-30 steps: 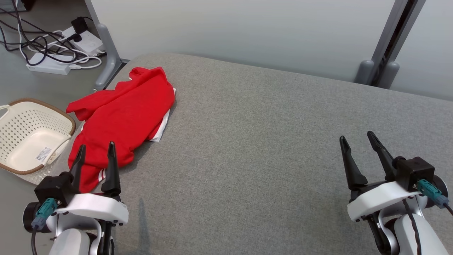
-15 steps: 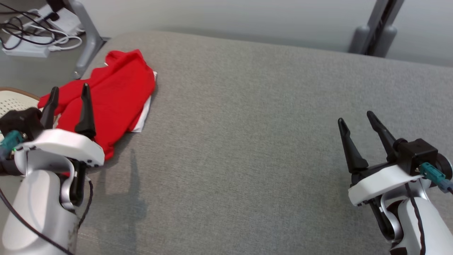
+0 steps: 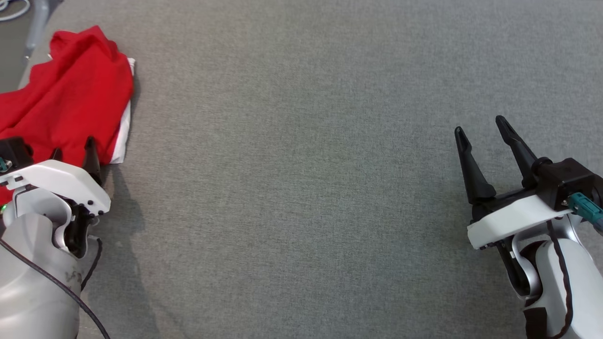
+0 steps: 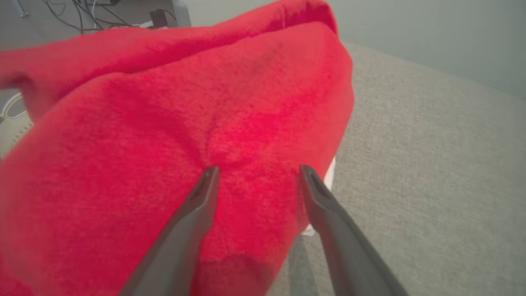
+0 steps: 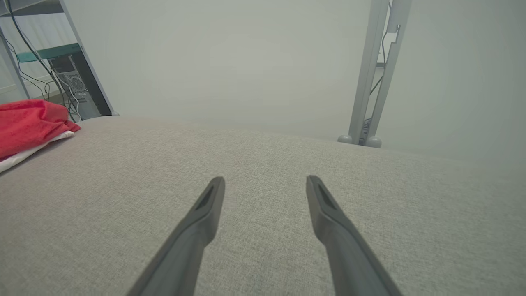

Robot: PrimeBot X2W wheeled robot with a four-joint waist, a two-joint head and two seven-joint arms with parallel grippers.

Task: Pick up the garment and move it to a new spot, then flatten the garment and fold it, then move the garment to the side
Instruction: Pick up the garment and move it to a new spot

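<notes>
Hovering my left hand (image 4: 259, 168), fingers spread, close over the red garment (image 3: 70, 99), bunched at the bench's (image 3: 301, 188) left edge. Right hand (image 3: 478, 123) spread too, well apart, empty. Cloth looks soft, light, floppy; I'd pinch a raised fold near its edge.

The left gripper (image 4: 259, 168) holds its two dark fingers (image 4: 193, 218) spread apart, tips at the surface of a rumpled red garment (image 4: 185, 102) whose white edge (image 4: 332, 174) peeks out on the grey fabric-covered worktop (image 4: 431, 185), with cables (image 4: 82, 16) on the floor beyond.
</notes>
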